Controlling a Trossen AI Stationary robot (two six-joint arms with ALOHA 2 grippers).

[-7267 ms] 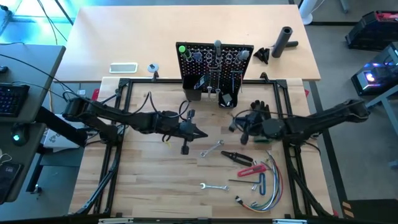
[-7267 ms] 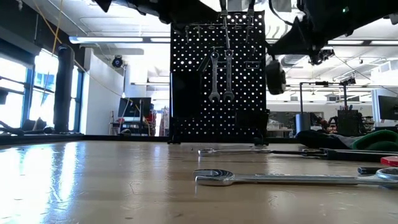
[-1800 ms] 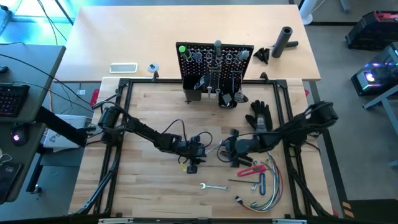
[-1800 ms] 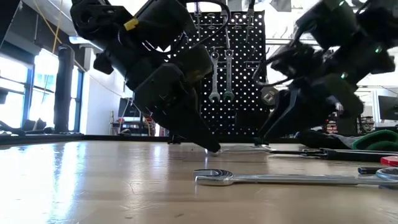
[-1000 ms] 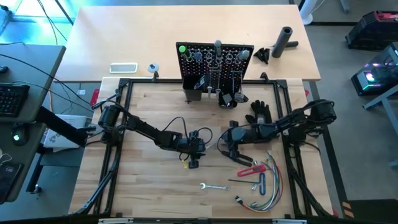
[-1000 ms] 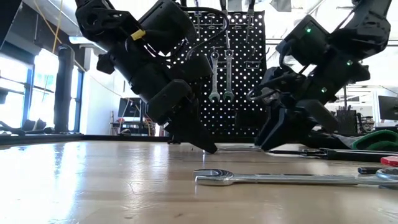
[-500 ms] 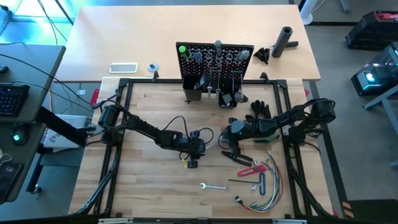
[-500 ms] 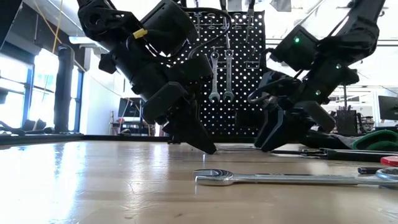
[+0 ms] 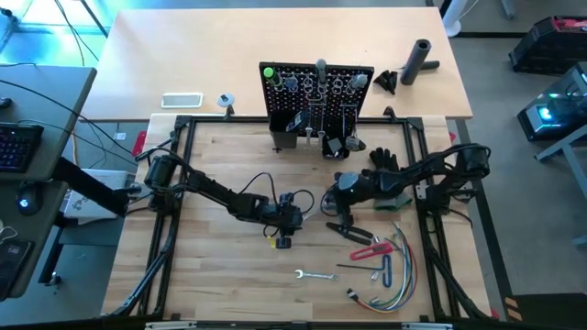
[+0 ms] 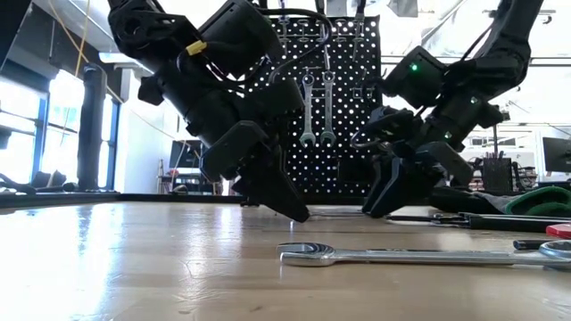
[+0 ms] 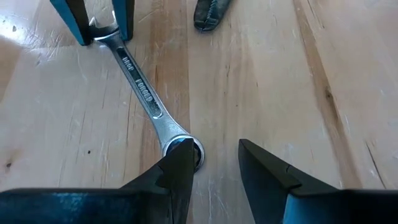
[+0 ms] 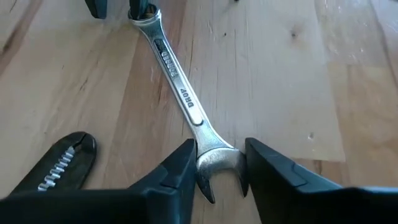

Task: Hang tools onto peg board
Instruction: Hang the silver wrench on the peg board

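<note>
Two grippers meet over one silver wrench (image 12: 180, 93) lying flat mid-table, at six o'clock from the peg board (image 9: 319, 96). The right gripper (image 12: 216, 163) is closing on its open-jawed end for lifting; the left gripper (image 11: 214, 163), fingers apart, straddles the ring end, likely steadying it.

Two dark, jointed arms with black two-finger grippers

The left arm (image 9: 215, 192) and right arm (image 9: 431, 174) are black and built of chunky housings joined by slimmer links, with thin black cables looping beside their wrists. A yellow tag (image 10: 194, 46) marks the left arm's upper housing, and a yellow spot shows by its gripper from above. A small green light (image 10: 413, 67) glows on the right arm's housing. The fingers (image 11: 177, 171) are matte black, broad at the base and tapering to blunt tips.
</note>
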